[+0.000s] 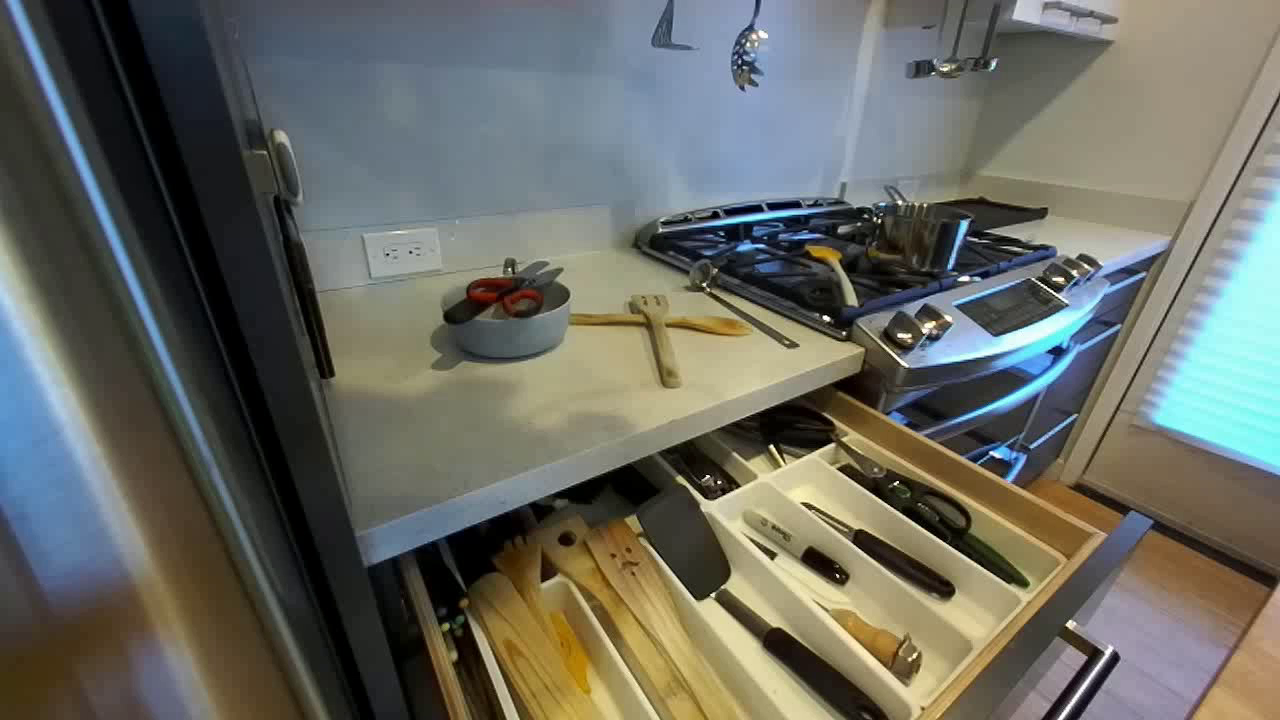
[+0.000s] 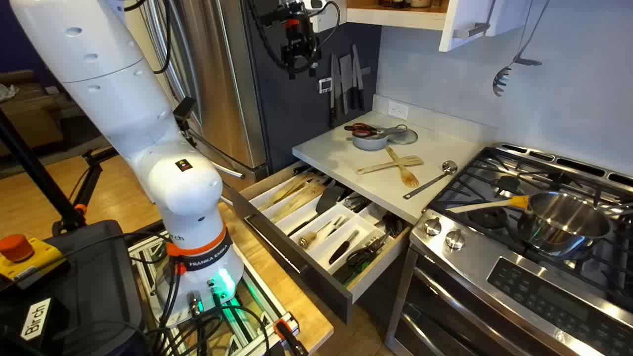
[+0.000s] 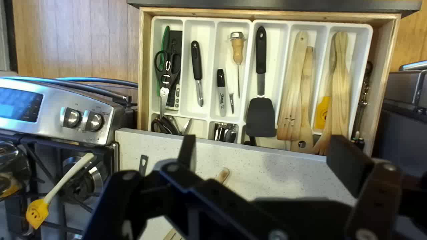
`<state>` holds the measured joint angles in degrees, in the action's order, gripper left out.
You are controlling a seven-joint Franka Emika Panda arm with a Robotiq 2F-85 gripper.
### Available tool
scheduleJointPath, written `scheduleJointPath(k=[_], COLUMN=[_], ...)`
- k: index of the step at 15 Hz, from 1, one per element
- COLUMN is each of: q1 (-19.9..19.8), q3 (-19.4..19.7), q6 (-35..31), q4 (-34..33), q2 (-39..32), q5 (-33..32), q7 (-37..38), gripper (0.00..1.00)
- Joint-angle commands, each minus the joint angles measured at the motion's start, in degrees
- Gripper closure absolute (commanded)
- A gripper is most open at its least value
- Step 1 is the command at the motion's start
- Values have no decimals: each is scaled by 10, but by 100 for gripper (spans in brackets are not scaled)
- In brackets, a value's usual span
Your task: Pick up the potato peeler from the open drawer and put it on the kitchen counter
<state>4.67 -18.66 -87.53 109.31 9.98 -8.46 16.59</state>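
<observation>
The big white robot arm [image 2: 148, 128] stands in front of the open drawer [image 3: 145, 66]. It leans back from its foot and reaches up past the top of an exterior view. Its last part hangs at the top of that view, high up and pointing down. In the wrist view the black fingers [image 3: 348, 165] are spread wide apart. They show against the front edge of the desk [image 1: 450, 450], but how far above it they are, I cannot tell.

The peeler [image 3: 196, 61] lies in the drawer, in a white slot. The drawer sticks out from under the front edge of the desk, and this slot is over toward the corner by the stove [image 1: 950, 350]. The blade points at the desk's edge, and the black handle points away from it. The slot beside it on the stove side has black scissors [image 3: 165, 79]. The slot on its other side has a marker [image 3: 222, 96].

On the desk, a grey bowl [image 1: 515, 335] with red-handled scissors [image 1: 515, 288] on top sits toward the back edge. A wooden fork [image 1: 657, 340] and a wooden spoon [image 1: 730, 326] cross each other nearer the middle. A ladle [image 1: 703, 275] lies near the edge by the stove.
</observation>
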Motion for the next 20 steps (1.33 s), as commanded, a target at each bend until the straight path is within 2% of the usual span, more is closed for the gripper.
scheduleJointPath(k=[1, 6, 9, 13, 17, 20], q1=[21, 21, 14, 17, 41, 54], q3=[18, 19, 33, 58, 68, 78], q6=[2, 2, -25, -30, -15, -18], q4=[-2, -2, -12, -32, -62, -64], q2=[-2, -2, -43, -154, -290, -381], q5=[-3, -3, -38, -101, -99, -65], q7=[3, 3, -2, -87, -113, -111], gripper=[0, 0, 0, 0, 0, 0])
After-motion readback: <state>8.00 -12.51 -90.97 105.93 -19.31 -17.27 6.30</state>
